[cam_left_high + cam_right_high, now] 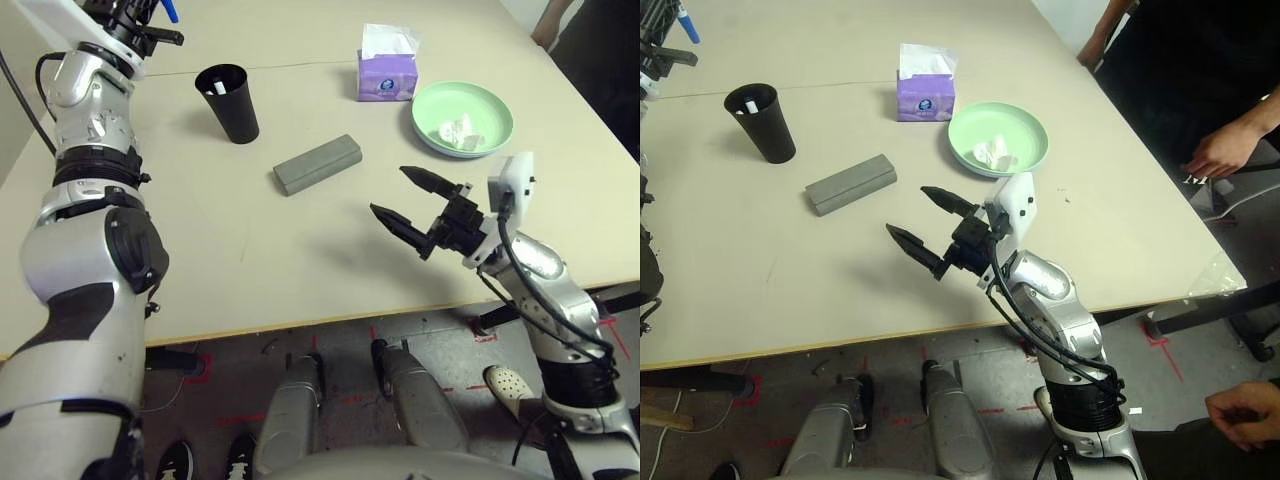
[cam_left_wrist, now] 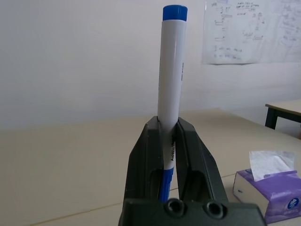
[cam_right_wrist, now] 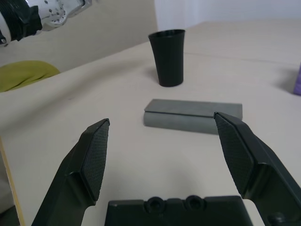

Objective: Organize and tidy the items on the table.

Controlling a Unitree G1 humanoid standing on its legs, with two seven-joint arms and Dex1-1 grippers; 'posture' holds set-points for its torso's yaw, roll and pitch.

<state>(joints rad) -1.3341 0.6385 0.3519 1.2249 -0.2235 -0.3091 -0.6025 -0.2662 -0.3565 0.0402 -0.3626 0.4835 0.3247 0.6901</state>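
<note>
My left gripper (image 2: 168, 125), raised at the far left over the table (image 1: 300, 270), is shut on a white blue-capped marker (image 2: 171, 70) that stands upright between its fingers. Below and to its right stands the tall black cup (image 1: 229, 102) with another white marker (image 1: 213, 90) inside. The grey oblong glasses case (image 1: 317, 164) lies in the middle of the table. A crumpled white tissue (image 1: 462, 131) rests in the green plate (image 1: 463, 118) at the far right. My right gripper (image 1: 408, 200) hangs open near the front, pointing at the case from a short distance, with nothing between its fingers.
A purple tissue box (image 1: 386, 72) stands just left of the green plate. A person stands along the table's right side, with a hand (image 1: 1215, 150) just off the edge. Bare tabletop stretches between the case and the front edge.
</note>
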